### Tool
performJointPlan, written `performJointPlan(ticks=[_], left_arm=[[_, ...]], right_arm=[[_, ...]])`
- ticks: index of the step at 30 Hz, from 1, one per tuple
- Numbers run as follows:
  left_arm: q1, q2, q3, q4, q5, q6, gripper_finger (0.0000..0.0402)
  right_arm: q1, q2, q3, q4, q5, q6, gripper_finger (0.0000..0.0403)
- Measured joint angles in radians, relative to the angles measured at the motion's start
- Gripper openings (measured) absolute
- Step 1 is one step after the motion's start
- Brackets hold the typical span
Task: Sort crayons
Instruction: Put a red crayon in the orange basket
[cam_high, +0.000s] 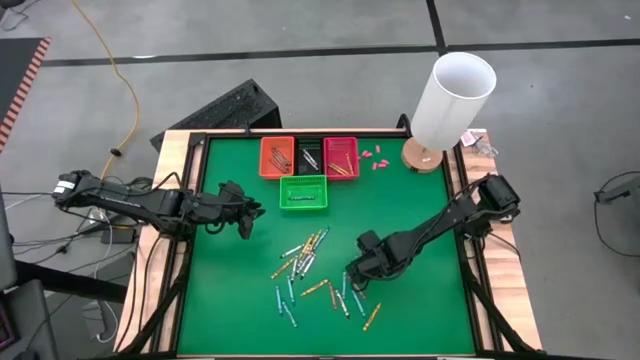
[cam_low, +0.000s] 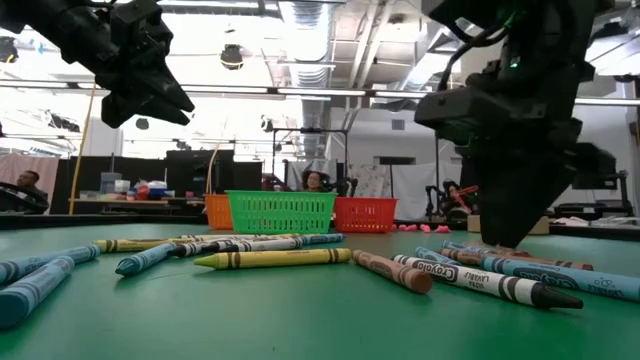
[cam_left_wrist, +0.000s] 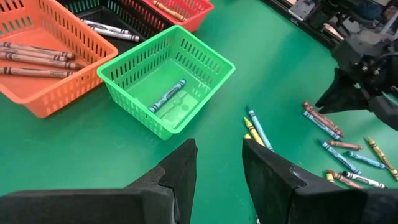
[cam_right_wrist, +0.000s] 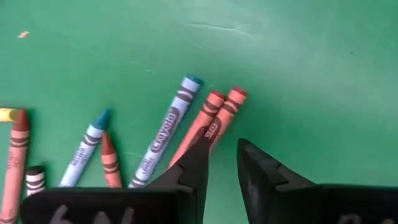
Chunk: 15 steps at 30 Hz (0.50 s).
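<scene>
Green felt covers the big table (cam_high: 420, 240), and both dark arms reach over it. 4 small baskets sit near the far edge — an orange basket (cam_high: 276, 157), a black one (cam_high: 309, 155), a red basket (cam_high: 341, 157) and a green basket (cam_high: 303, 193) just in front. Most of the crayons (cam_high: 310, 270) lie loose in the middle of the table; a few are already in the baskets, and 1 blue crayon (cam_left_wrist: 166, 95) lies in the green basket.

The right gripper (cam_right_wrist: 221, 163) is low over the pile, its fingers a narrow gap apart and holding nothing. One finger tip sits right over 2 reddish crayons (cam_right_wrist: 216, 115) that lie side by side, touching.

The left gripper (cam_left_wrist: 217, 171) hangs near the green basket, empty too, fingers a little apart.

To do this step well, I think the right gripper should straddle just 1 reddish crayon — not both — then squeeze it across the middle so it does not roll away.
</scene>
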Motion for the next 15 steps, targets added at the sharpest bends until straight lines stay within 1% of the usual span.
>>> performJointPlan(ticks=[3,11,15], left_arm=[[0.0,0.0,0.0,0.0,0.0,0.0,0.0119],[0.0,0.0,0.0,-0.002,0.0,-0.001,0.0119],[0.0,0.0,0.0,-0.002,0.0,0.0,0.0119]], right_arm=[[0.0,0.022,0.002,0.015,0.0,-0.001,0.0098],[0.0,0.007,0.004,-0.017,-0.006,-0.003,0.0098],[0.0,0.006,0.003,-0.031,-0.035,-0.027,0.0095]])
